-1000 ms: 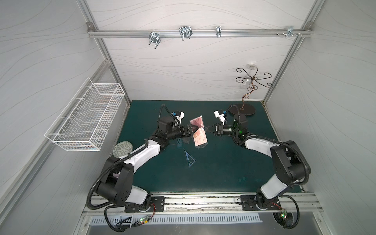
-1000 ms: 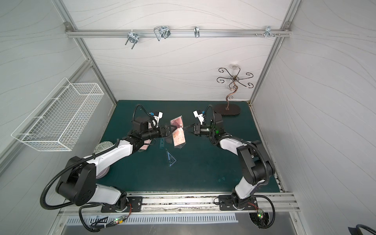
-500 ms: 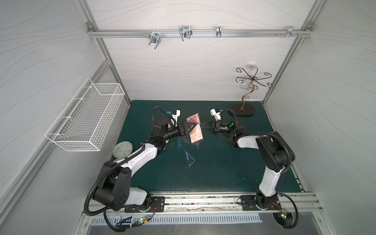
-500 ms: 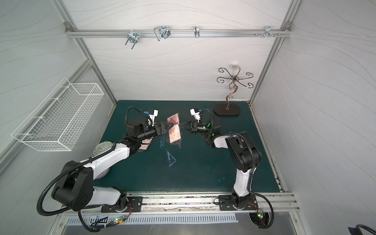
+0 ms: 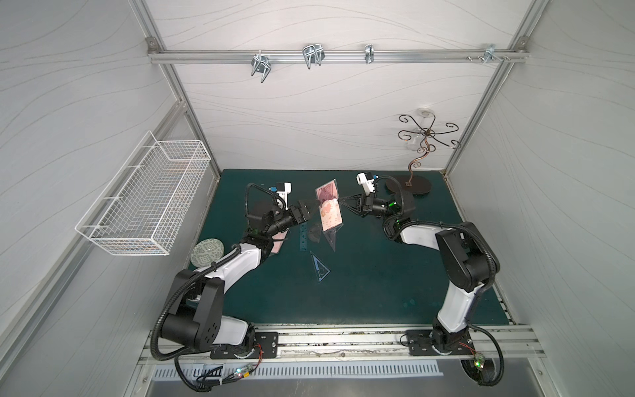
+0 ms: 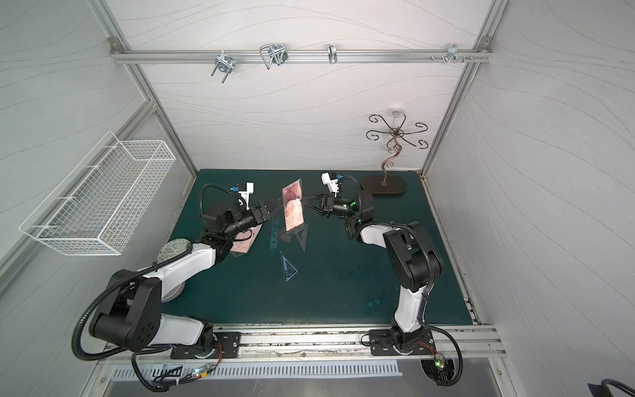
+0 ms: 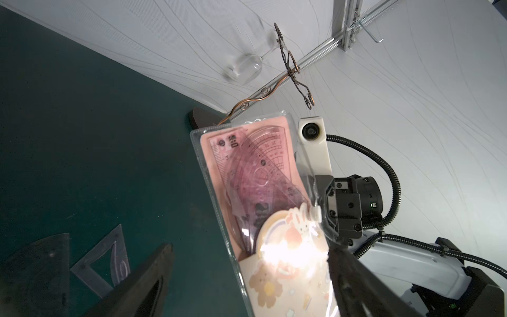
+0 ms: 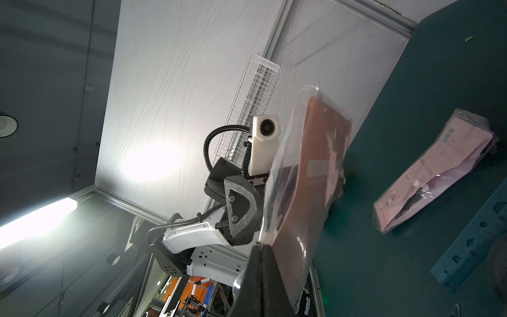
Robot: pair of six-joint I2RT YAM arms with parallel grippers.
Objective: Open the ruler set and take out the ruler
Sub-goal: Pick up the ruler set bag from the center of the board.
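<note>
**Right end effector clamped on the ruler set, left one spread around it**

My right end effector [image 5: 341, 199] [image 6: 304, 199] is closed on one long edge of the ruler set [image 5: 330, 210] [image 6: 292, 207]. It pinches the clear sleeve about halfway along and holds it off the desk [image 5: 378, 275]. The set stands nearly upright, tilted a little, roughly midway between my two arms and toward the back of the desk.

My left end effector [image 5: 314, 209] [image 7: 251, 249] comes at it from the opposite side with the jaws wide apart. In the left wrist view the lower part of the ruler set [image 7: 260, 178] sits between my fingers [image 7: 148, 271]. One of them is well clear of it, the other is right at its edge, and I cannot tell whether that one touches.

Through the sleeve I see a pink ruler [image 7: 219, 164] and a protractor [image 7: 264, 153] inside, against a pink card.

On the desk below lie a blue straight ruler [image 5: 304, 238], a dark protractor [image 5: 314, 232] and two clear set squares [image 5: 330, 239] [image 5: 320, 268]. A second pink pouch [image 6: 244, 242] [image 8: 433, 175] lies flat, partly under my left arm.
</note>
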